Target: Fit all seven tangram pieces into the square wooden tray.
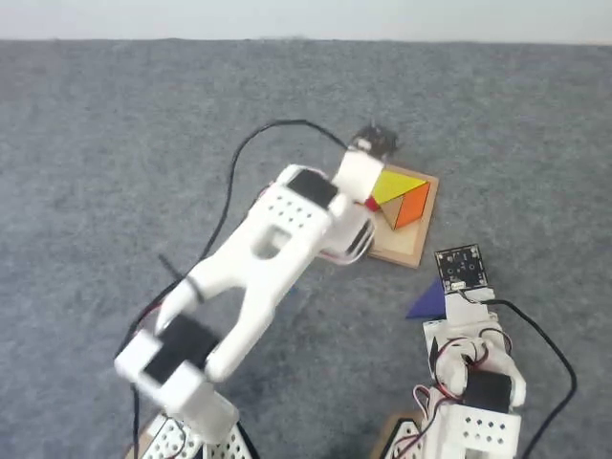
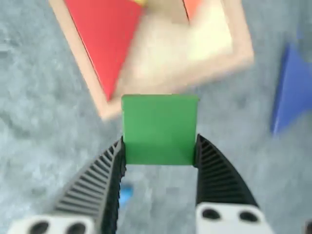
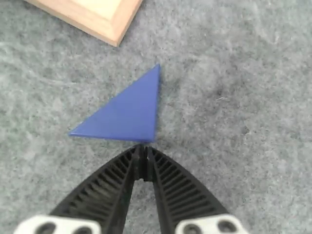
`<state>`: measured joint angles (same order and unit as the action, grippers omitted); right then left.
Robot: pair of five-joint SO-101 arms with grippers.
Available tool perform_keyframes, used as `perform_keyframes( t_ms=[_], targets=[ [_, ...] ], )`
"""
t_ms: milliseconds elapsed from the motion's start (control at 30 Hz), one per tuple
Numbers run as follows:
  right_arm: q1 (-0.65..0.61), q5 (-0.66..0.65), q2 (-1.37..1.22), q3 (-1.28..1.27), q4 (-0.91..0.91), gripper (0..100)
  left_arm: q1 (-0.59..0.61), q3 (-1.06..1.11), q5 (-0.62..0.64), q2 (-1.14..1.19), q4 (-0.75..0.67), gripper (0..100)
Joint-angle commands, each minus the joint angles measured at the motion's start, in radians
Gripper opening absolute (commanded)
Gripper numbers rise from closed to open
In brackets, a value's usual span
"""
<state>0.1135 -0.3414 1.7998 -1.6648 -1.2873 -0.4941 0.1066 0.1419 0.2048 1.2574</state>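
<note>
The square wooden tray (image 1: 402, 252) lay toward the far right of the grey felt-covered table (image 1: 115, 143) in the high view. In it I could see a yellow triangular piece (image 1: 396, 185) touching an orange parallelogram piece (image 1: 413, 207), with a sliver of a red triangular piece (image 1: 369, 203) beside them. My white left arm (image 1: 277, 249) stretched across the table, its wrist covering the tray's left part. A dark blue triangular piece (image 1: 428, 304) lay on the felt just outside the tray's near right corner. My right arm (image 1: 469, 382) sat behind it, wrist just beside the piece.

In the left wrist view, the left gripper (image 2: 159, 142) was clamped on a green square piece (image 2: 159, 122), one ribbed black finger against each side. The square hung in front of the tray's rim. Beyond it the red triangle lay flat in the tray next to bare wood, and the blue triangle lay on the felt beside the tray.

In the right wrist view, the right gripper (image 3: 142, 147) had its jaws pressed together with nothing between them. The tips sat right at one edge of the blue triangle, close to a corner; I could not tell whether they touched it. A corner of the tray lay beyond the triangle, apart from it.
</note>
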Motion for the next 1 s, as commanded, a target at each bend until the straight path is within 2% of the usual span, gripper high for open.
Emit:
perform_keyframes(
  t_ms=[0,200,367,567,733,900,967],
  targets=[
    [0.012,0.002,0.021,-0.020,0.005,0.8,-0.012,-0.193,0.189,0.166,-0.074,3],
    [0.012,0.002,0.021,-0.020,0.005,0.8,-0.032,-0.443,0.437,0.399,-0.120,3],
    [0.012,0.002,0.021,-0.020,0.005,0.8,-0.038,-0.579,0.591,0.497,-0.041,3],
    [0.012,0.002,0.021,-0.020,0.005,0.8,-0.035,-0.662,0.669,0.517,0.120,3],
    [0.012,0.002,0.021,-0.020,0.005,0.8,-0.038,-0.673,0.700,0.522,0.147,4],
    [0.012,0.002,0.021,-0.020,0.005,0.8,-0.040,-0.671,0.701,0.519,0.180,14],
    [0.012,0.002,0.021,-0.020,0.005,0.8,-0.041,-0.674,0.703,0.517,0.187,15]
  ],
)
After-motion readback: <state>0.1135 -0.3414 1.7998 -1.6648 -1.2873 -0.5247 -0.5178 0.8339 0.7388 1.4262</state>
